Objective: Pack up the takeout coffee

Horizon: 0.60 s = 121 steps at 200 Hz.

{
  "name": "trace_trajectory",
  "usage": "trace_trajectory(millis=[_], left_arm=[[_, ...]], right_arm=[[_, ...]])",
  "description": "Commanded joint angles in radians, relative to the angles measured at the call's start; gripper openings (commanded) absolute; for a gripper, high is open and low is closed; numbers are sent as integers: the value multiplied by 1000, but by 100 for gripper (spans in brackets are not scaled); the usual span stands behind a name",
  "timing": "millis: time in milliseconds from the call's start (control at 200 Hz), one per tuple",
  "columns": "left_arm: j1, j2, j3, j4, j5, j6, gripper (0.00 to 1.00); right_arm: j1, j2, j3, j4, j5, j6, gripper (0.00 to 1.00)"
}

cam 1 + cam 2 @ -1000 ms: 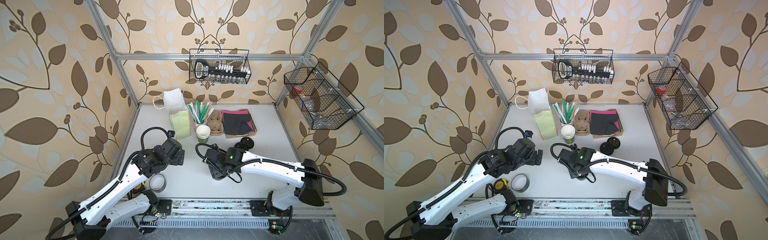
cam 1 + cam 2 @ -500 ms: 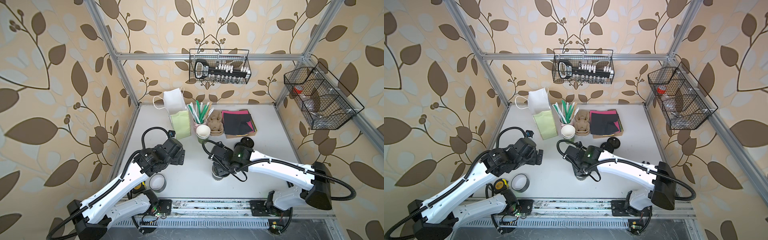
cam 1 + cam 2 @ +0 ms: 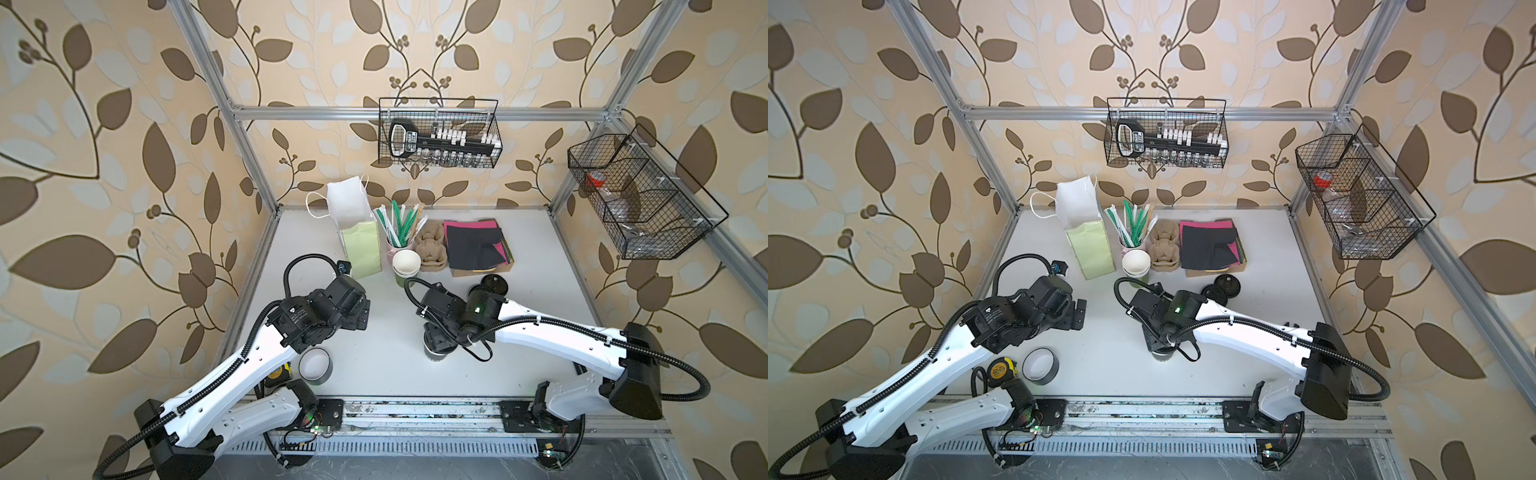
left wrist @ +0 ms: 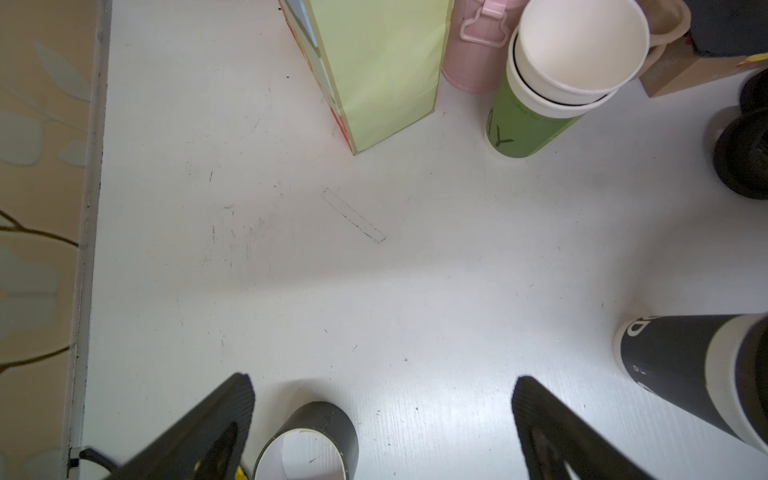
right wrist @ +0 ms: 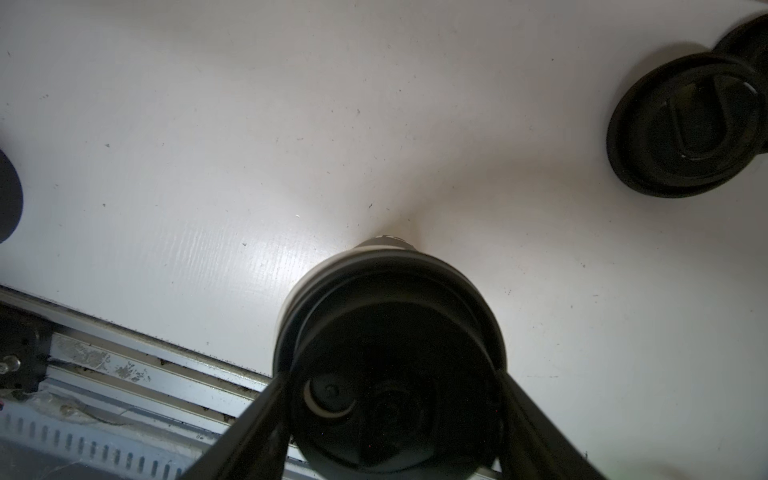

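Only a dark "Y" reads — on the green cup stack.

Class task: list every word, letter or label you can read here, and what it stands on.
"Y", on the green cup stack; neighbouring letter cut off.
White letters on the takeout coffee: partly hidden, unreadable.
Label on the tape measure: too small.
Label on the basket tool: blurred.
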Motion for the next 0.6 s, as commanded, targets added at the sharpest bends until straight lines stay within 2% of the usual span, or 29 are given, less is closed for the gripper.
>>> trace_trajectory(millis=[0, 600], left_arm=[[12, -3, -2, 15, 2, 9, 99], [14, -2, -2, 15, 9, 12, 99]], right_arm=[[-2, 25, -4, 11, -11, -8, 71], [27, 69, 72, -50, 35, -5, 71]])
